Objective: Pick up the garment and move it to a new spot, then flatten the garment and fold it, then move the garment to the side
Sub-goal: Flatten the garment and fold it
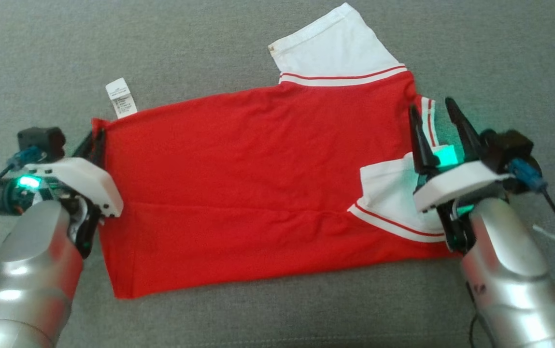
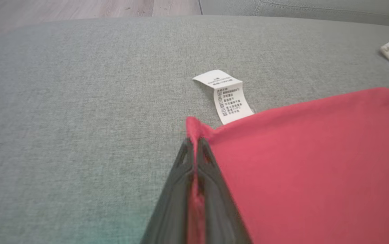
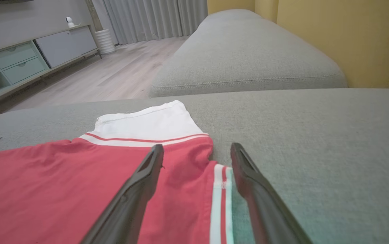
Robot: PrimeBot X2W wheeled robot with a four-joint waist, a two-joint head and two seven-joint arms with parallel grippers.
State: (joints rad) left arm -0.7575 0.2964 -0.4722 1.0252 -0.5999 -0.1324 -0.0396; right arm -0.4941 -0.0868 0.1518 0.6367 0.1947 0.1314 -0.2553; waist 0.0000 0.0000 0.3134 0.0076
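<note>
Chiefly at risk: a lopsided lift. Only one corner of the garment point(image 1: 238, 164) is pinched, so a pull from there would likely drag and bunch the cloth.
Cause: the left claw point(image 2: 194, 144) bites only a thin edge of red fabric, which may slip out, and the right claw point(image 1: 432, 106) grips nothing.
Left claw: narrow, holding the hem corner at 9 o'clock, just beside the care label point(image 1: 120, 98).
Right claw: wide, over the neck edge at 3 o'clock.
Second risk: the folded-in sleeve point(image 1: 388, 193) at 4 o'clock may flop open once lifted.
Garment place: flat on the grey sofa point(image 1: 64, 58), mid head view.
Long axis: 9 to 3 o'clock, tipped slightly toward 2.
Pointing: hem toward 9, shoulders toward 3; the outer sleeve point(image 1: 335, 43) sticks out toward 1 o'clock.
</note>
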